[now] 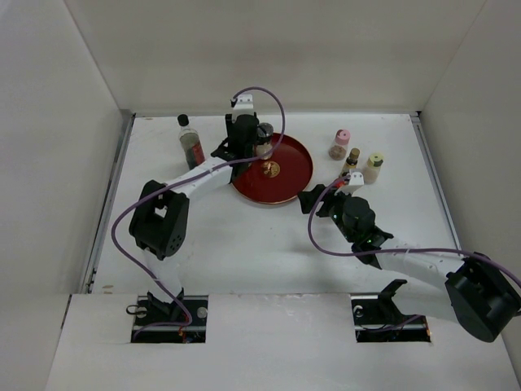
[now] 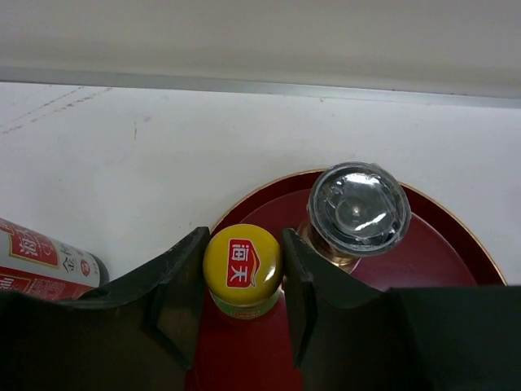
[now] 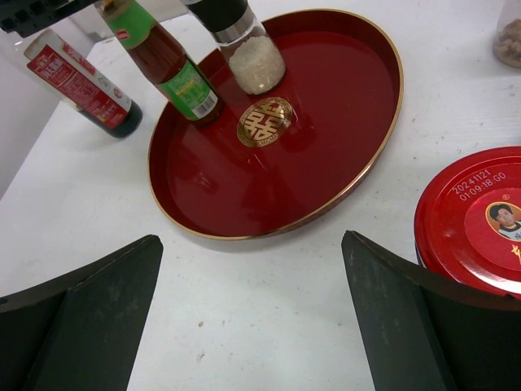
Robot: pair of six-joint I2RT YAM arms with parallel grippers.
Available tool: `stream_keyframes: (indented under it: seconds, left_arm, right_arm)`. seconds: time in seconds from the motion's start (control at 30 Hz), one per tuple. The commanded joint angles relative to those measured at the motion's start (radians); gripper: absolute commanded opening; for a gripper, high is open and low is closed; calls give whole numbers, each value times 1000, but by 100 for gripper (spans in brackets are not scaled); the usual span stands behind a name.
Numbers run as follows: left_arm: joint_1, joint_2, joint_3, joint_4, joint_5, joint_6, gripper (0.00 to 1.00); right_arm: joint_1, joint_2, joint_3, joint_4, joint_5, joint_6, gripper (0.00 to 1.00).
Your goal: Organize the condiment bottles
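Observation:
My left gripper (image 2: 242, 281) is at the back left of the round red plate (image 1: 285, 175), shut on the yellow cap of a brown sauce bottle (image 2: 242, 265) whose base rests on the plate (image 3: 326, 106). The bottle's green label shows in the right wrist view (image 3: 175, 69). A grey-capped shaker of white grains (image 2: 358, 208) stands on the plate beside it. A black-capped, red-labelled bottle (image 1: 191, 142) stands left of the plate. Pink-capped (image 1: 341, 144), brown-capped (image 1: 352, 160) and pale-yellow-capped (image 1: 374, 167) shakers stand to the right. My right gripper (image 3: 252, 277) is open and empty, with a red-lidded jar (image 3: 480, 220) by its right finger.
White walls close in the table (image 1: 244, 244) at the back and on both sides. A grey rail (image 1: 110, 204) runs along the left edge. The left arm's purple cable (image 1: 281, 122) arcs over the plate's back rim.

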Motion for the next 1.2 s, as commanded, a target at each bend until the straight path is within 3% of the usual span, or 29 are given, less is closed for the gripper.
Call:
stream_keyframes:
  seconds: [0.0,0.17,0.3,0.53,0.8,1.17]
  left_arm:
    - [-13,-31,-25,157,-22,-12,37]
    - [-16,-89,-83,195,-35,-24,72]
    - [-24,-167,-96,183,-35,-22,83]
    - [-23,-308,-105,87,-55,-24,84]
    - [72,-422,-120,-68,-111,-73,85]
    - [246,-379,-111,-131,-130,-68,79]
  right_arm:
    - [-7,-17,17,54,-13,11,99]
    - [-4,-15,20,53,-13,11,99]
    - [-4,-12,20,54,-13,11,99]
    - [-4,-12,18,59,-10,11,99]
    - [-1,0,21,64,0,10,99]
    - [6,28,37,54,0,2,100]
